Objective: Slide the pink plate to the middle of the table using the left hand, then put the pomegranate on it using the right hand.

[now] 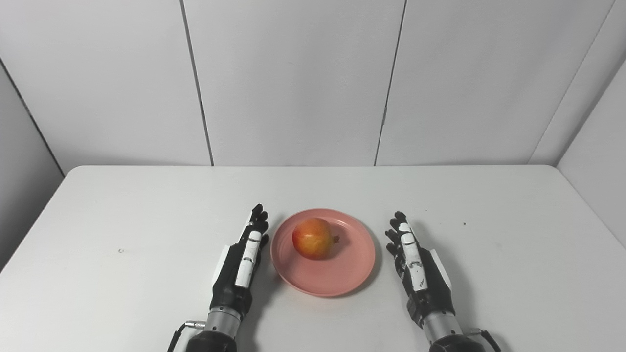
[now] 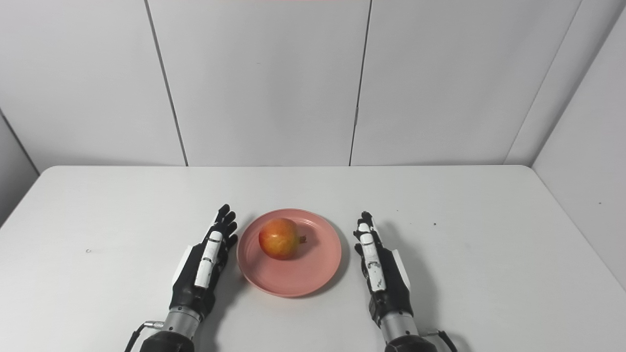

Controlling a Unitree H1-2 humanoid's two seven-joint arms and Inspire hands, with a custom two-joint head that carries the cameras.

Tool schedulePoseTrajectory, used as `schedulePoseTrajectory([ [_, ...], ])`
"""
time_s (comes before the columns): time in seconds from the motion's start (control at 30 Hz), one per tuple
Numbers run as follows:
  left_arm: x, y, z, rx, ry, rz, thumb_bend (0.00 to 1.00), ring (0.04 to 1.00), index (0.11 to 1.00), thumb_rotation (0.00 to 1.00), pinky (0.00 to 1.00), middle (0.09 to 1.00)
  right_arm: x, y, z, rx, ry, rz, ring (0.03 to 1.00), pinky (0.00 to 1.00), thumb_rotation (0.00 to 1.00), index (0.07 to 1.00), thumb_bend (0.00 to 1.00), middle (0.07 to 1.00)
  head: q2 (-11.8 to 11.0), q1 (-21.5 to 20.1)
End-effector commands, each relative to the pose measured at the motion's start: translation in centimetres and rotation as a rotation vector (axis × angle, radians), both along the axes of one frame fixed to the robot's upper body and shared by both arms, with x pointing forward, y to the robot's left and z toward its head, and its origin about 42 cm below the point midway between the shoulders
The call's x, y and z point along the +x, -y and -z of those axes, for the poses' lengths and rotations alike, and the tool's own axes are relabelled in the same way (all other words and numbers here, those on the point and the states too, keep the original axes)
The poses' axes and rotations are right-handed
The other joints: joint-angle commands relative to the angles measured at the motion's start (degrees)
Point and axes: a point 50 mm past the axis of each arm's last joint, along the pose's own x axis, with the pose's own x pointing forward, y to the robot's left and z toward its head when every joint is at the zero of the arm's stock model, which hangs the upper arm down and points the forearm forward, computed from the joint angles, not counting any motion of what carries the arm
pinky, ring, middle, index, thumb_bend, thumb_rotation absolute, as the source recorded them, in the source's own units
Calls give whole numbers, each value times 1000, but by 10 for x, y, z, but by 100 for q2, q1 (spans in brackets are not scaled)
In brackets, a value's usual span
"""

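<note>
A: Pale grey wall panels behind, and a plain white counter [image 1: 146, 205] in front of them. What sits on it, from the left?

B: First the left robot hand [image 1: 240, 266], black with white plates, lying just left of the shallow round pink plastic plate [image 1: 342, 274]. Its fingers are stretched out flat and a little apart, holding nothing. It looks very near the plate's rim; whether it touches I cannot tell.

A: And the plate itself?

B: About mid-counter, between the two hands. The round red-and-yellow pomegranate [image 1: 313, 238] rests on it, toward the plate's left and far part, its small dark crown pointing right.

A: Then right of the plate?

B: The right robot hand [image 1: 416, 266], clear of the rim, also spread flat and empty. Judging by this, both steps look done.

A: If the fruit had to be taken up again?

B: I'd judge it firm, fairly heavy for its size, with a smooth hard skin that could slip or roll. Wrap the fingers around its widest part from above, thumb opposite, avoiding the crown. The plate seems light and stiff; push at its rim and it should slide easily, perhaps too easily.
</note>
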Motion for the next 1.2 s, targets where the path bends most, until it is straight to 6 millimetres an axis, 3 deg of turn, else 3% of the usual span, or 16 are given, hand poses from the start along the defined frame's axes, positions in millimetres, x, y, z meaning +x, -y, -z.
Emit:
schedulePoseTrajectory([
  [0.0,2,3,-10,-1,54,2,407,1000,1000,1000,1000,1000,2,-3,-16,18,96,-3,996,1000,1000,1000,303,1000,3,1],
  [1.17,2,3,-10,-13,50,9,411,1000,1000,1000,1000,1000,0,-5,-19,30,97,2,995,999,1000,1000,305,1000,71,48],
])
